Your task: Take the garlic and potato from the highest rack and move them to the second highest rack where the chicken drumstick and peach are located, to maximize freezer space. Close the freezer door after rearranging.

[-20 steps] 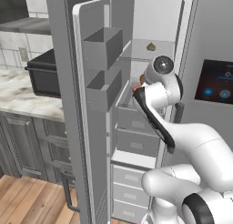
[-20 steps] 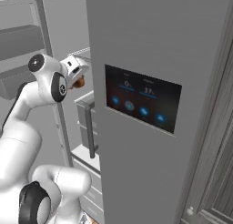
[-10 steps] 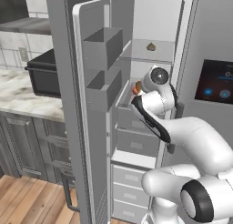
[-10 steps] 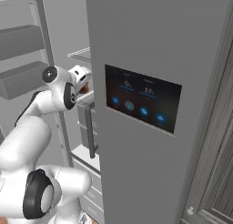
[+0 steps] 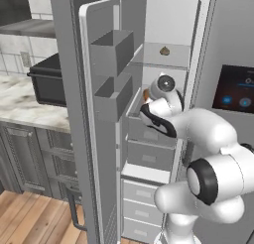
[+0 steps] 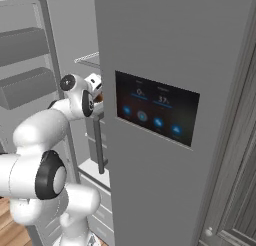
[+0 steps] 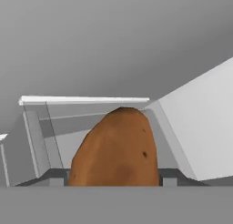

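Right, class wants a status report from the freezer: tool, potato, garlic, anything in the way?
Tool closed on potato, inside open freezer. Garlic on highest rack. Freezer door open. Path looks free.

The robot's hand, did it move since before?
Yes. In the left base view the hand has come down and leftward, from just below the top rack toward the second rack, carrying the potato.

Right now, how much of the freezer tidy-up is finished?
Nothing looks finished yet. The potato sits right at the fingers, held by the look of it, with the hand low beside the second rack. The garlic still sits on the top rack, and the freezer door stands open, waiting to be shut.
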Tool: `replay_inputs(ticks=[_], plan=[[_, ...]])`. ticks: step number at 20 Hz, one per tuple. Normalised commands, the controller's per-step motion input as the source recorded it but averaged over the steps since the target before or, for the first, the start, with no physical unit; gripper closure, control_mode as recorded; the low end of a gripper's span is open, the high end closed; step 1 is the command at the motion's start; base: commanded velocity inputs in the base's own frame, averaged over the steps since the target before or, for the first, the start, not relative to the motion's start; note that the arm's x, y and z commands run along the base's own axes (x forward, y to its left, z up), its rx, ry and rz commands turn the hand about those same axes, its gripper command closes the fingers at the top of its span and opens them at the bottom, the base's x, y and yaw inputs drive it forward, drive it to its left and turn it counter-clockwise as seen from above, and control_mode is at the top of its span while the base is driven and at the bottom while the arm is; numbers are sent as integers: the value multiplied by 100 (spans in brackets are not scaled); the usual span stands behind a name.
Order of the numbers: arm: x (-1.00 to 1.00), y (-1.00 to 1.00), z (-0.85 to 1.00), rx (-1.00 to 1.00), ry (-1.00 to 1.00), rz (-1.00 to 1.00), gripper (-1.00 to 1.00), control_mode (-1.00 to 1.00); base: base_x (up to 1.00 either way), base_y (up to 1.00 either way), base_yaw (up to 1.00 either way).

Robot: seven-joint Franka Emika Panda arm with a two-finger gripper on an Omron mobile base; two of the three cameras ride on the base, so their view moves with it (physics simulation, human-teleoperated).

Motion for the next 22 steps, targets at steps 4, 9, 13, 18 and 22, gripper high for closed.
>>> replay_inputs(ticks=[4,9,13,18,22], plan=[[56,0,-32,0,0,0,100,-100,0,0,0],[54,0,-23,0,5,0,100,-100,0,0,0],[41,0,-29,0,2,0,100,-100,0,0,0],[43,0,-31,0,0,0,100,-100,0,0,0],[42,1,-34,0,0,0,100,-100,0,0,0]])
